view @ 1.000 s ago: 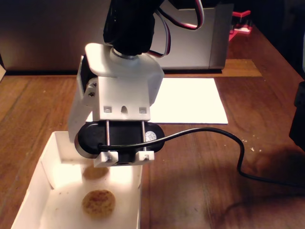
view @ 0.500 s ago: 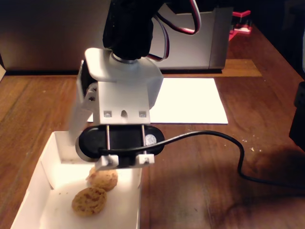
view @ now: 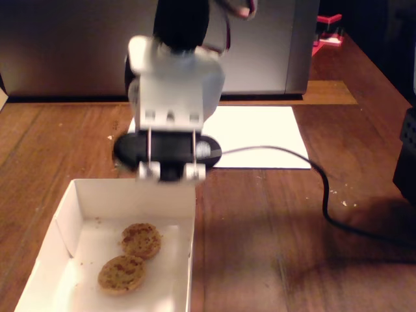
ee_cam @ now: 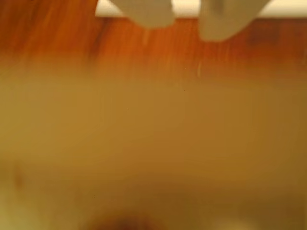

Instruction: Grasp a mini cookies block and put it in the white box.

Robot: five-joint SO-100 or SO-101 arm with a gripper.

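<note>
Two round mini cookies lie side by side in the white box (view: 130, 195) at the lower left of the fixed view, one (view: 141, 239) further back and one (view: 121, 273) nearer. The arm's white wrist (view: 172, 97) hovers above and behind the box's far wall and is motion-blurred; its fingers are hidden behind the black camera mount (view: 168, 151). In the blurred wrist view my gripper (ee_cam: 184, 26) shows two pale fingers (ee_cam: 146, 12) at the top edge, apart, with nothing between them over the wooden table.
A flat white paper sheet (view: 260, 140) lies behind the arm. A black cable (view: 325, 201) runs from the wrist across the table to the right. A grey box (view: 65, 45) stands at the back, and a dark object (view: 406, 156) at the right edge.
The arm has pulled back from over the box. The second cookie, released half a second ago, now lies uncovered beside the first.
</note>
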